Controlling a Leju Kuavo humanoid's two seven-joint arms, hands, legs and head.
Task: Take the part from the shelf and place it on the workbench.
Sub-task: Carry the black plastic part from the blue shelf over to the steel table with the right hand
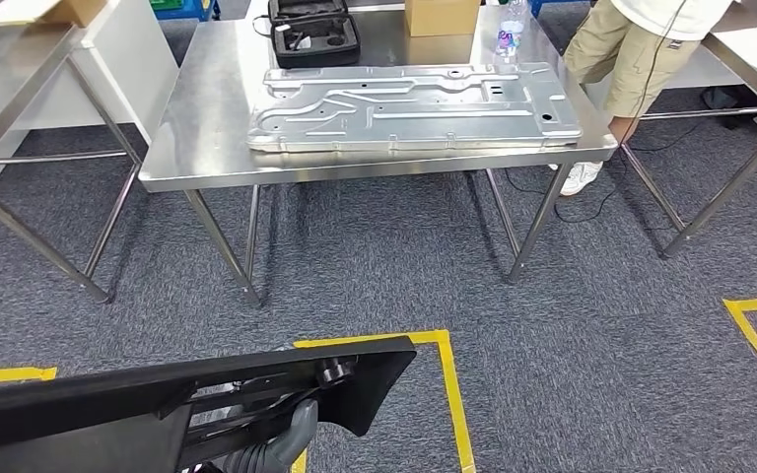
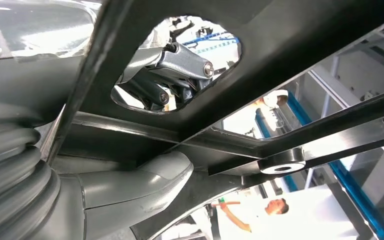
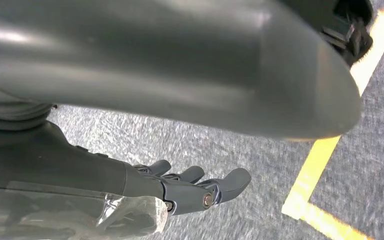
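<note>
Below my head camera, black part, long axis crosswise, gripped by left hand; right hand fingers extended, empty.

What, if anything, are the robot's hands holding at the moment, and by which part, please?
The left hand grips the black part by a strut of its frame beside a cutout. The right hand lies under the part; it grips nothing.

Black flat part, w/ cutout openings & a round boss, held low over grey carpet in front of the steel workbench, well short of it; workbench stands ahead, shiny top.
</note>
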